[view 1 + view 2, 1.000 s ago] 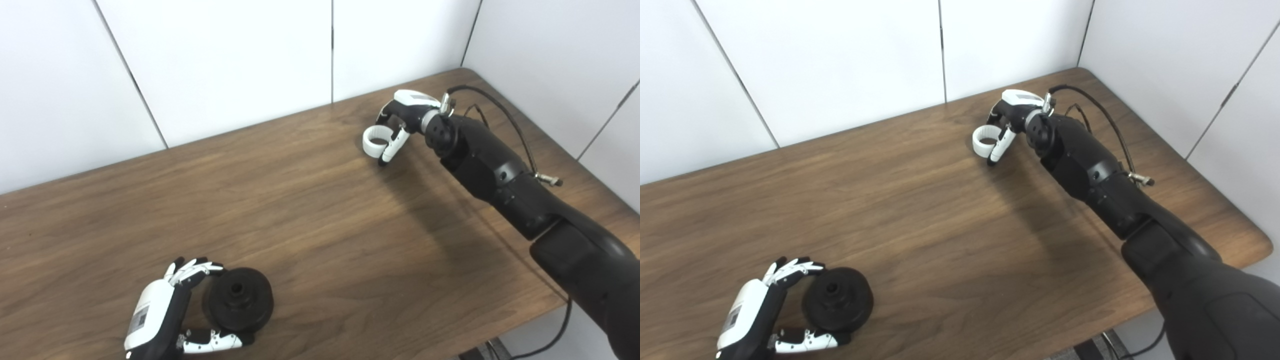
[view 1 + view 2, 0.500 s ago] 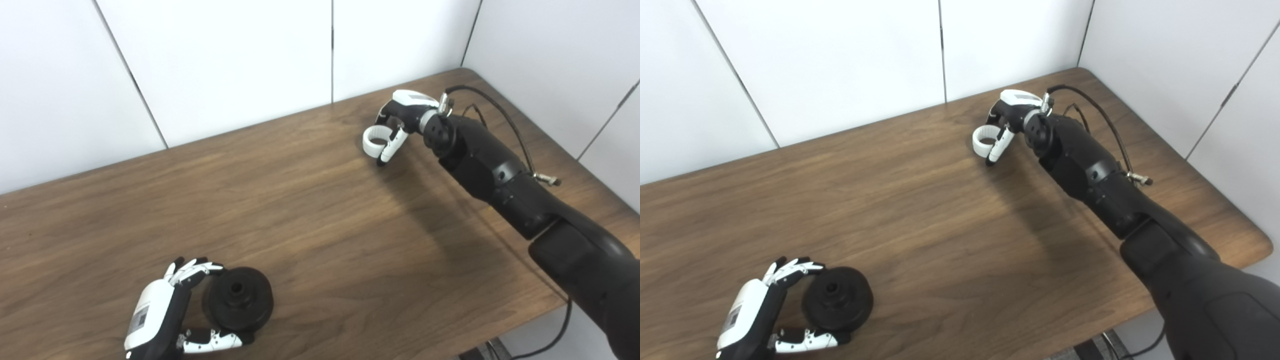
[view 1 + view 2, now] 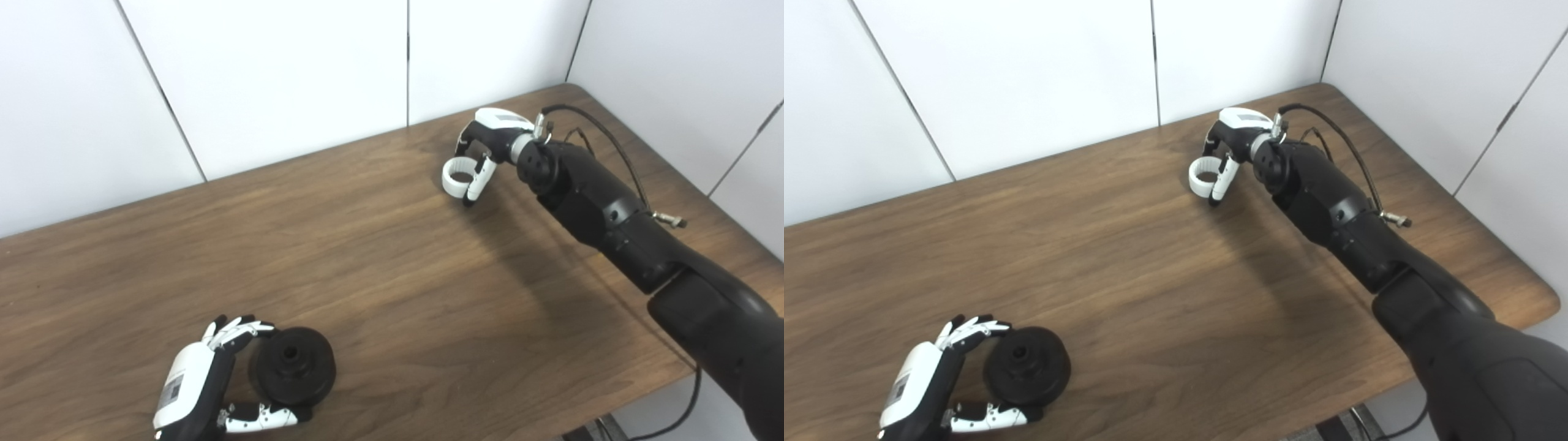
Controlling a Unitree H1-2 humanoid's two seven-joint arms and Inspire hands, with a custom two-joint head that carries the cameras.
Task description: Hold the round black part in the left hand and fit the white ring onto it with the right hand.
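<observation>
Left eye view and right eye view both look down on a long worktop of dark brown wood grain with a rounded near-right corner. Nearest, at the lower left, the left robot hand, white-backed with black and white fingers, lies low on the wood with its palm turned toward the right. It cups the round black part, a thick disc-shaped piece of matt black material with a raised hub and a small hole in its middle. The upper fingers curl over the part's far-left rim, and the thumb reaches along its near edge, so this robot hand is wrapped around the part; whether the part rests on the wood or is lifted just clear cannot be told. Well apart from this, across bare wood toward the far right, the bulky black right arm comes in from the lower right corner and stretches diagonally up the picture, with a thin black cable looping above its wrist. At its end the right robot hand, black with a white back, points down and to the left. It is closed on the white ring, a short plastic band with a ribbed inside and an open centre, pinched between a white finger on its right side and the fingers behind. The ring hangs just above the wood. Behind the worktop stand plain white wall panels with dark vertical seams.
</observation>
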